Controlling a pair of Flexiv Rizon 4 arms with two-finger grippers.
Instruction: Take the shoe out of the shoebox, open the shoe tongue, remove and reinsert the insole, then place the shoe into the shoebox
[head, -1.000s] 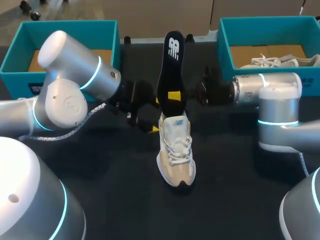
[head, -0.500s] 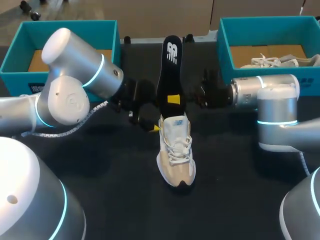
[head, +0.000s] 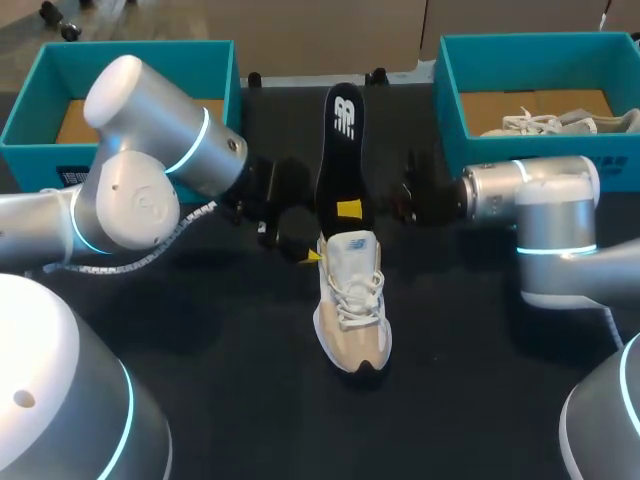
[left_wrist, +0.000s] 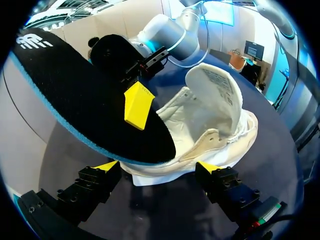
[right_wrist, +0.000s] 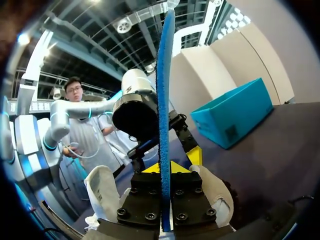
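A white and beige shoe (head: 351, 300) stands on the black table, toe toward me. Its black insole (head: 338, 150) rises upright out of the heel end, with my right gripper (head: 348, 210) shut on its lower part. In the right wrist view the insole's blue edge (right_wrist: 163, 115) runs straight up between the shut fingers of the right gripper (right_wrist: 165, 168), with the shoe (right_wrist: 104, 192) below. My left gripper (left_wrist: 157, 169) stands open at the heel, both fingers on the left side of the shoe (left_wrist: 212, 117), under the tilted insole (left_wrist: 80, 95). In the head view the left gripper (head: 305, 250) sits at the shoe's left rear.
A teal shoebox (head: 215, 95) stands at the back left, behind my left arm. Another teal shoebox (head: 447, 85) at the back right holds a second white shoe (head: 555, 122). Bare black table lies in front of the shoe.
The insole has come down a little toward the shoe with the right gripper. My left arm's elbow shifted slightly, its gripper staying at the heel.
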